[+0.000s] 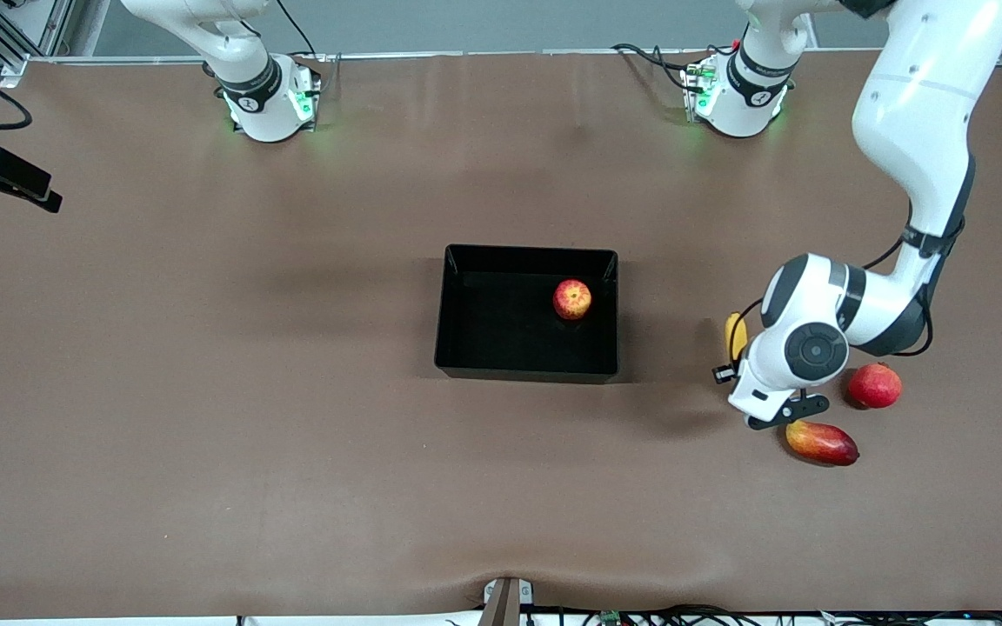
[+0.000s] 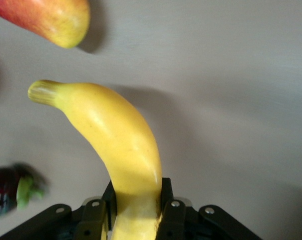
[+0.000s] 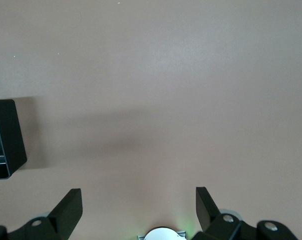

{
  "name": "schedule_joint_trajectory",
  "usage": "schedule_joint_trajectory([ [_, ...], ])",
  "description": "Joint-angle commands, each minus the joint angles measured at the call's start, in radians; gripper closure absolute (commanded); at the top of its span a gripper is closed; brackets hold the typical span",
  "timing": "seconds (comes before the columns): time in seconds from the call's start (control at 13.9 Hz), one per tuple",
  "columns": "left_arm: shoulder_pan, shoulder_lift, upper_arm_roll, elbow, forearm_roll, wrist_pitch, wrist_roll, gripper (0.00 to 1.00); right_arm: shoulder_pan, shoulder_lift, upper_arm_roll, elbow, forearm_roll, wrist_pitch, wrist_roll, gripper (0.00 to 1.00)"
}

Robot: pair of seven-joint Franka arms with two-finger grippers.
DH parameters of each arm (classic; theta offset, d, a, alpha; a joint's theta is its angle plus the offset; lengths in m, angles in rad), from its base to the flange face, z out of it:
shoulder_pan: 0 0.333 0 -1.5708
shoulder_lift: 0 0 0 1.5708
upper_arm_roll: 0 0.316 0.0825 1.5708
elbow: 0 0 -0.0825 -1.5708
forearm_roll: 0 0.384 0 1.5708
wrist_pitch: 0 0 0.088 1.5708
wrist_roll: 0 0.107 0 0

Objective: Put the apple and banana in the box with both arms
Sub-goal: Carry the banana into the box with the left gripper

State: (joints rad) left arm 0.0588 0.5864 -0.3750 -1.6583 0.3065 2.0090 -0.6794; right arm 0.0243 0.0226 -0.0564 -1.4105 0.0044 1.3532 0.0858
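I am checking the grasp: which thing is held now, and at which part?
The left gripper holds the banana, its jaws shut around the middle. The right gripper is open and holds nothing.

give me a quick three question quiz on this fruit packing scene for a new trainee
1. True or false: the apple already lies in the box.
2. What does the left gripper hold? A) mango B) banana C) nothing
3. Fill in: the right gripper is ____, with nothing between its fingers.

Key
1. True.
2. B: it is shut on the banana, over the table beside the mango.
3. Open.
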Motion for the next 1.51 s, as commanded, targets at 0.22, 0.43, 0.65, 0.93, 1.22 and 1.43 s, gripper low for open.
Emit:
schedule_joint_trajectory([
  [0.22,-0.037,-0.086,-0.203,0.158,-0.084,-0.202,-0.078,1.0,0.0,-0.033,-0.008,-0.038,0.011,0.021,-0.107,0.0],
  [0.43,-0.181,-0.033,-0.209,0.216,-0.078,-0.197,-0.207,1.0,-0.017,-0.033,-0.007,-0.039,0.011,0.02,-0.133,0.0],
  [0.65,-0.276,0.047,-0.206,0.249,-0.078,-0.092,-0.258,1.0,-0.017,-0.035,-0.008,-0.039,0.011,0.018,-0.133,0.0],
  [0.93,-0.42,0.105,-0.13,0.25,-0.066,0.013,-0.347,1.0,-0.018,-0.033,-0.007,-0.039,0.011,0.017,-0.132,0.0],
  [1.22,-0.543,0.147,-0.029,0.259,-0.066,0.062,-0.379,1.0,-0.018,-0.033,-0.007,-0.039,0.012,0.015,-0.132,0.0],
  [1.43,-0.573,0.179,-0.027,0.27,-0.066,0.123,-0.393,1.0,-0.018,-0.033,-0.007,-0.039,0.012,0.014,-0.132,0.0],
])
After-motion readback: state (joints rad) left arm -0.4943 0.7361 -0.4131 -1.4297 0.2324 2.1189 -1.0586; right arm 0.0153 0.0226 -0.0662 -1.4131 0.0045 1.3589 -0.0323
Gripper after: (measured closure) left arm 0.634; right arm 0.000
